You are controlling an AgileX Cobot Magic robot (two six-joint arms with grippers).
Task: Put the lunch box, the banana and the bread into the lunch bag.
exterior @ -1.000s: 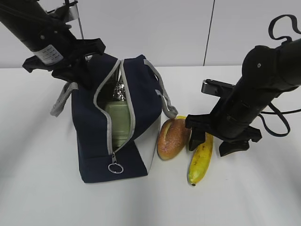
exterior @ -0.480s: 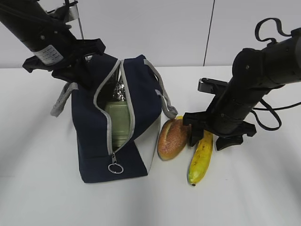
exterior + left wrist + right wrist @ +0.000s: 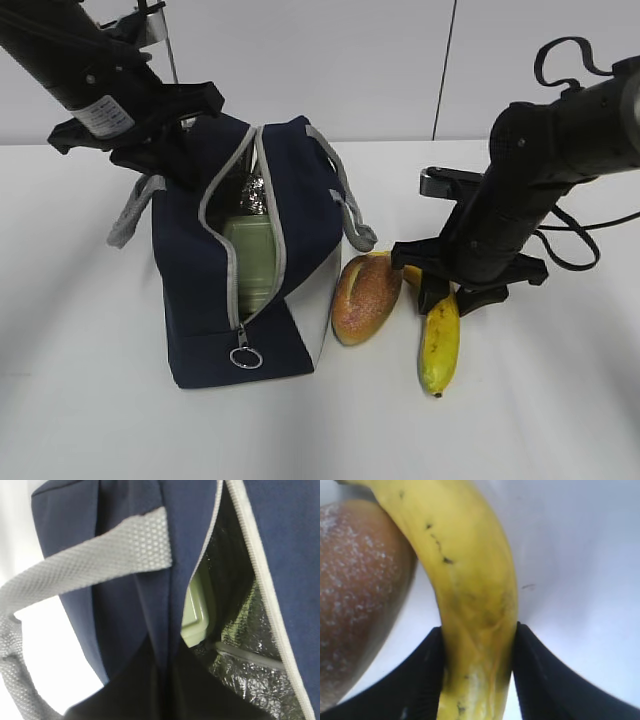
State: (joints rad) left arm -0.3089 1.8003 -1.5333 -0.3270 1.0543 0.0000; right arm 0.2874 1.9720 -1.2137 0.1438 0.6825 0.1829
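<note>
The navy lunch bag (image 3: pixel 200 300) stands left of centre with its grey zipper open. Inside it the green-lidded lunch box (image 3: pixel 250 262) stands on edge, also seen in the left wrist view as the lunch box (image 3: pixel 197 615) against silver lining. My left gripper (image 3: pixel 165 160) is shut on the bag's upper edge (image 3: pixel 125 605), pinching the fabric. The bread (image 3: pixel 365 295) lies on the table against the bag's right side. The banana (image 3: pixel 440 345) lies just right of it. My right gripper (image 3: pixel 437 292) is shut on the banana (image 3: pixel 475 590), both fingers (image 3: pixel 420 680) pressing its sides, the bread (image 3: pixel 360 590) close by.
A grey webbing handle (image 3: pixel 130 215) hangs off the bag's left side, and another handle (image 3: pixel 350 205) droops toward the bread. The metal ring pull (image 3: pixel 246 356) dangles at the zipper's near end. White tabletop (image 3: pixel 540 400) spreads to the right and front.
My right gripper has lowered and shut on the banana's upper half. The banana's lower end swung right, away from the bread. The left arm and bag have not moved.
</note>
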